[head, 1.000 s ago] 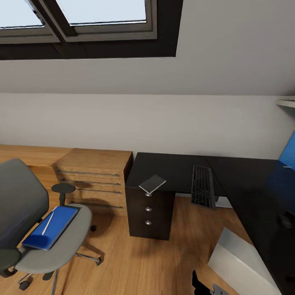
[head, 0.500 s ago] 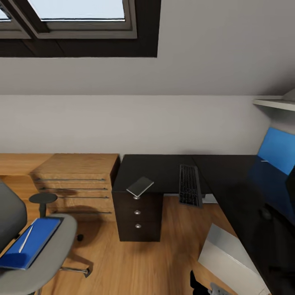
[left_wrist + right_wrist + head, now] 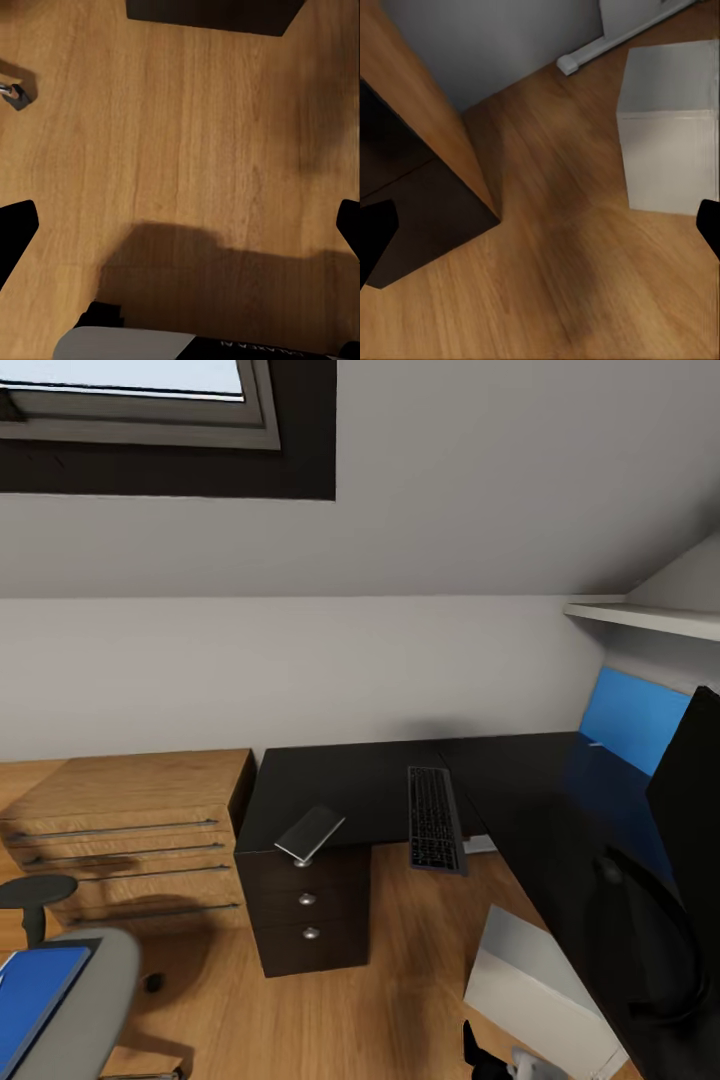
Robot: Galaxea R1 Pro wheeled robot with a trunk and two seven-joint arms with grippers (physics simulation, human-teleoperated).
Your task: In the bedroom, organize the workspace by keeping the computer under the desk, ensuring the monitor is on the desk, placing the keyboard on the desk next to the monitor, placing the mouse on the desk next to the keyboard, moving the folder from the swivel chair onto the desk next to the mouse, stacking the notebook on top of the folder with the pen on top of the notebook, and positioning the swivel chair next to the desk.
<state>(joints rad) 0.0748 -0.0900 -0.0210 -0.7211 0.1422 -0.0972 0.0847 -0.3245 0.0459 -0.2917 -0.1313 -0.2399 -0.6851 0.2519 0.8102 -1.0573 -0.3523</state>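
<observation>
Keyboard (image 3: 433, 819) is lying on the black desk (image 3: 520, 800), its near end jutting over the edge, with a grey notebook (image 3: 309, 832) overhanging the drawer corner nearby. A blue folder (image 3: 30, 995) is sitting on the swivel chair (image 3: 85, 1010). What is probably the computer (image 3: 540, 980) is standing on the floor (image 3: 180, 127). Both grippers' fingers are spread wide apart, holding nothing.

No readable text, only a trace of letters

In the left wrist view, small pale letters stand on the robot's dark body part (image 3: 247, 346), below the wooden floor (image 3: 187, 135), but they are too small to read.
</observation>
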